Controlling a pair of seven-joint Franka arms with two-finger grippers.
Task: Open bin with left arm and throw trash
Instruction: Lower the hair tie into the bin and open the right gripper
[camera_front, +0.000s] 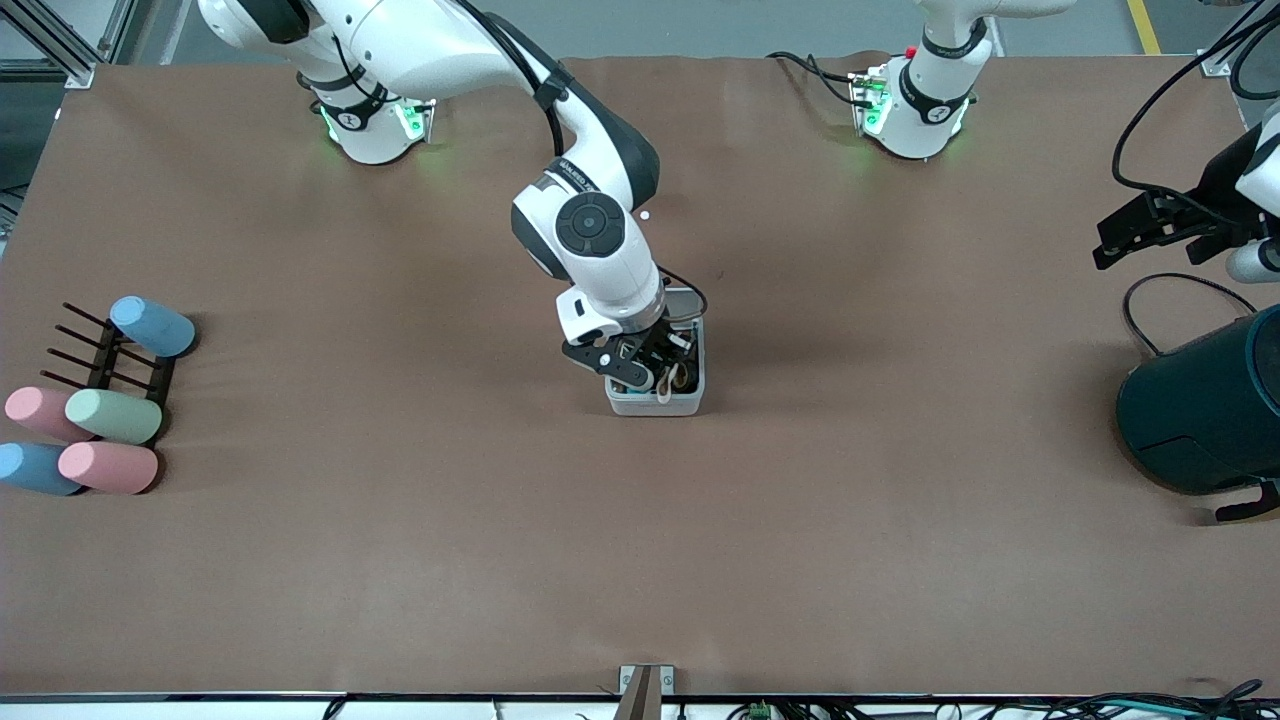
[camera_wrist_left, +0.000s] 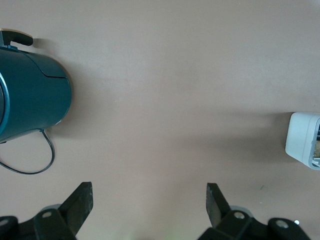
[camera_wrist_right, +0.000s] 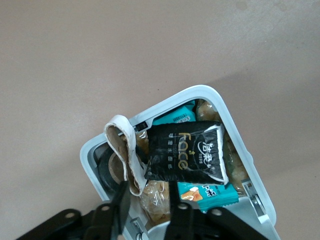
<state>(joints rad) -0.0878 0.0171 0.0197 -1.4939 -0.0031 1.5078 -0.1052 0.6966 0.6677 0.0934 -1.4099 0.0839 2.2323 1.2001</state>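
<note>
One white bin stands open. In it: one dark printed wrapper, one beige band loop, one black tape ring, one teal packet. Five pastel cylinders: two blue, two pink, one green. One black rack. One dark teal container

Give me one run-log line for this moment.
bin: lid open | right gripper: over bin, releasing wrapper | left gripper: open, waiting near teal container
</note>
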